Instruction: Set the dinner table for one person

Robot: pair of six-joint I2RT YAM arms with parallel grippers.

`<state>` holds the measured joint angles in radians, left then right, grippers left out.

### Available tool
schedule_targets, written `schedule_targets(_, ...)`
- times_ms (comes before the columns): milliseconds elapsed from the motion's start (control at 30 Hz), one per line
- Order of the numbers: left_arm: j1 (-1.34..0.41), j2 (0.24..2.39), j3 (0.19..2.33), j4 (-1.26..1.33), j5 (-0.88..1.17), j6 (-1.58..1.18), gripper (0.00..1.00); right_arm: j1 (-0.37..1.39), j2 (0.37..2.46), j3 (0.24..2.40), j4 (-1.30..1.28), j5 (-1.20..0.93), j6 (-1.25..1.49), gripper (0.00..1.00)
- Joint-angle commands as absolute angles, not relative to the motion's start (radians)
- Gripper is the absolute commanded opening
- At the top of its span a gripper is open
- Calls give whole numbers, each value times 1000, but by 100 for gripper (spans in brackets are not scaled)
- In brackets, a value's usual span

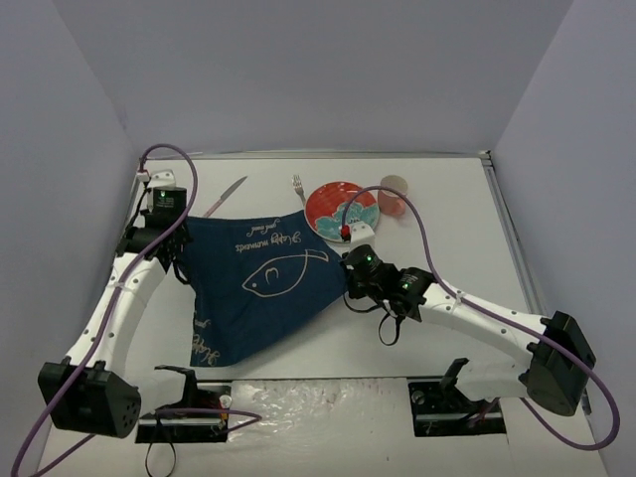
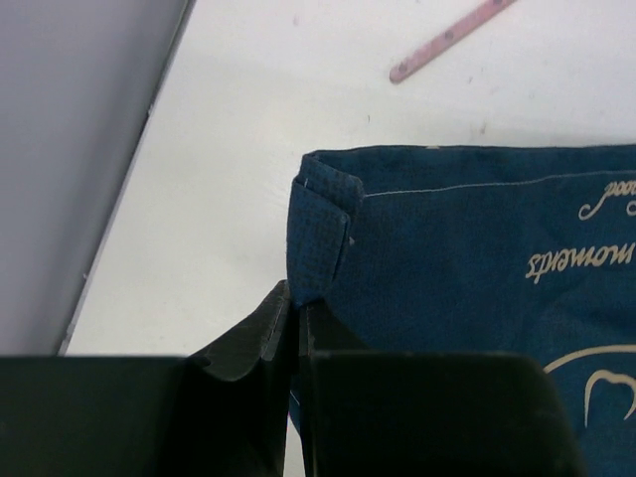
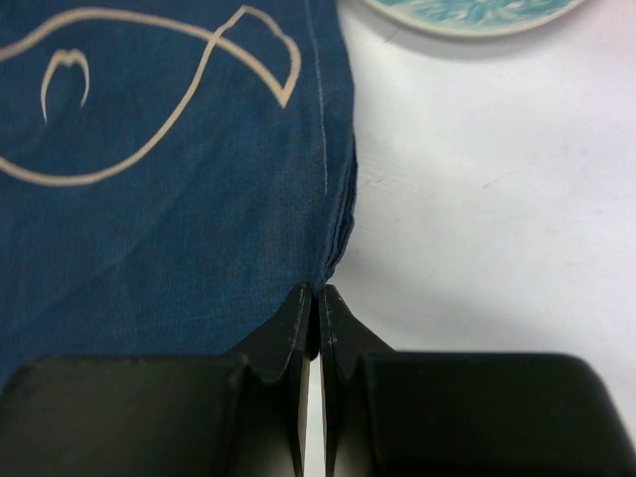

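The large matte white rectangular dinner table (image 1: 467,298) is walled on three sides. Bare surface is left to the right of and in front of the navy cloth placemat with a white fish drawing (image 1: 263,283), which lies skewed. Its folded far-left corner is pinched by the closed left gripper (image 2: 296,298), and its right edge by the closed right gripper (image 3: 319,298). A slim knife (image 1: 229,195), a metal fork (image 1: 298,189), a round red-and-teal plate (image 1: 341,211) and a pink cup (image 1: 394,195) are ranged along the far side. The cup's contents cannot be made out.
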<state>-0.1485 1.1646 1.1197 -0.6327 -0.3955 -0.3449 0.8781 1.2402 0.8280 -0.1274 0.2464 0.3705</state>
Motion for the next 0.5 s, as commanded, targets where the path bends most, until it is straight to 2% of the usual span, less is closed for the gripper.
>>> schedule_targets(0,-70,1228,1215,-470,-391,-216,0,944,1266,803,-70,259,474,0)
schedule_targets(167,9,1302,1213,-420,-347,-204,0,1029,1346,804,-11,259,545,0)
schedule_targets(467,85,1374,1169,-372,-401,-190,0,1164,1543,896,35,246,529,0)
